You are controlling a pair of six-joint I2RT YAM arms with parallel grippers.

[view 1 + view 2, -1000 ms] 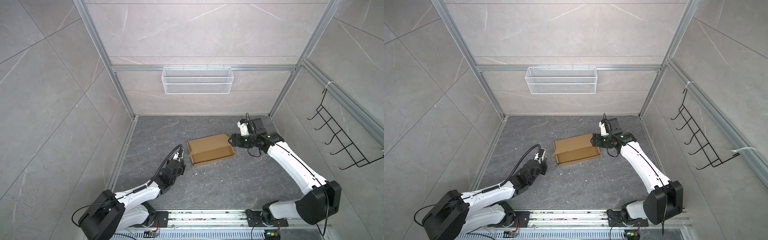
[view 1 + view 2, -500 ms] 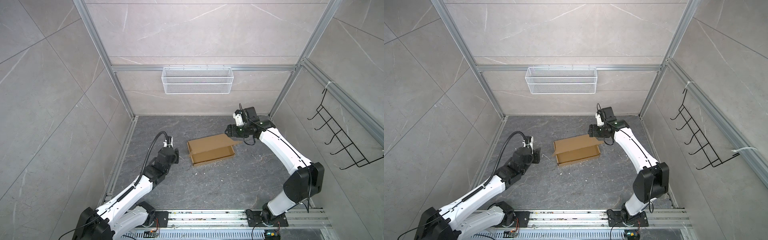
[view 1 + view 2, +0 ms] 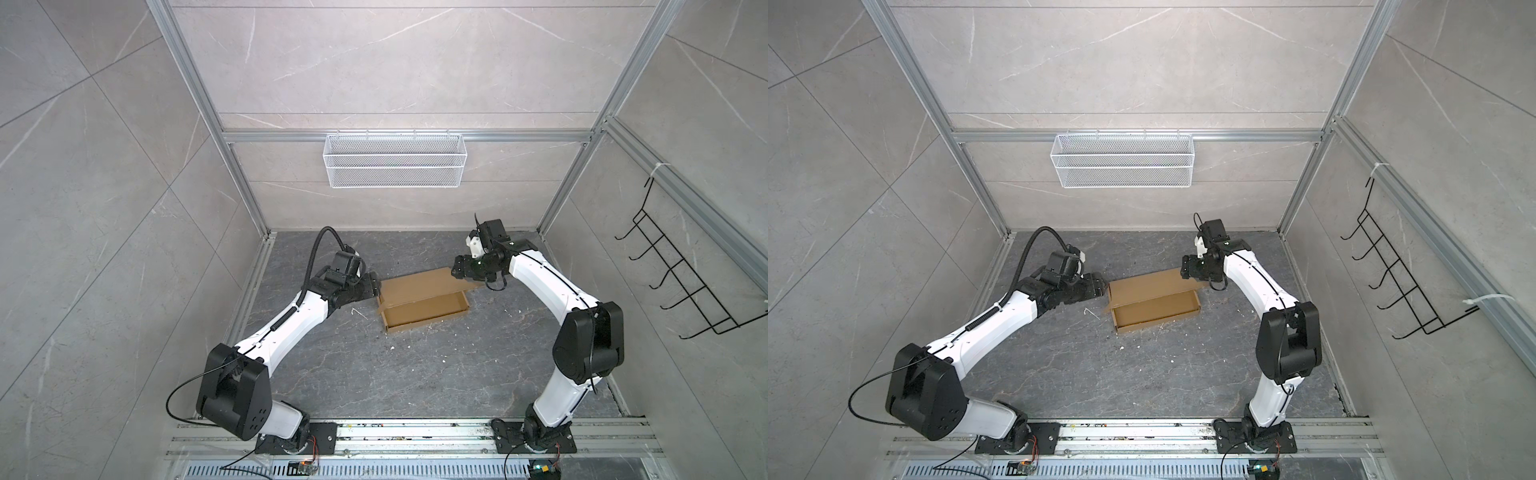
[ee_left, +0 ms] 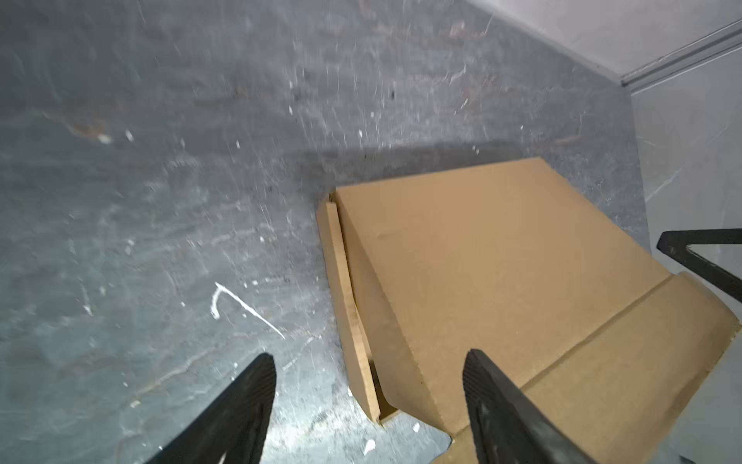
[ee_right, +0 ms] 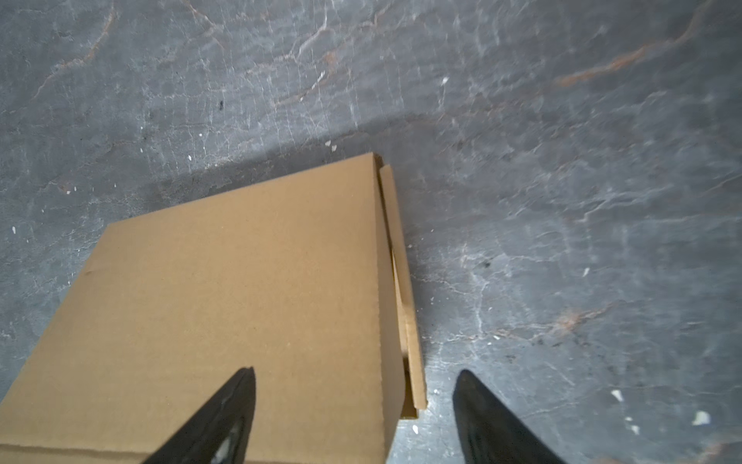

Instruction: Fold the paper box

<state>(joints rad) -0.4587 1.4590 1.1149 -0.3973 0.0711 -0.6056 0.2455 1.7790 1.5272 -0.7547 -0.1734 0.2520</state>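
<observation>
Now that our left pincer (image 3: pixel 372 286) has swung up to the 9 o'clock end of the paper box (image 3: pixel 422 309), lying on the desk (image 3: pixel 374 374) with lid (image 3: pixel 415 284) half raised, and our right pincer (image 3: pixel 455 272) hovers at its 2 o'clock corner, both released, we judge lid-closing is next.

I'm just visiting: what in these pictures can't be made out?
- Paper box tray's rear part: both top views, hidden under its raised lid.
- Whether the right jaws touch the lid: top views, too small.
- Rest of the lid: right wrist view, cut off by frame edge.
- Floor specks: left wrist view, blurred.
</observation>
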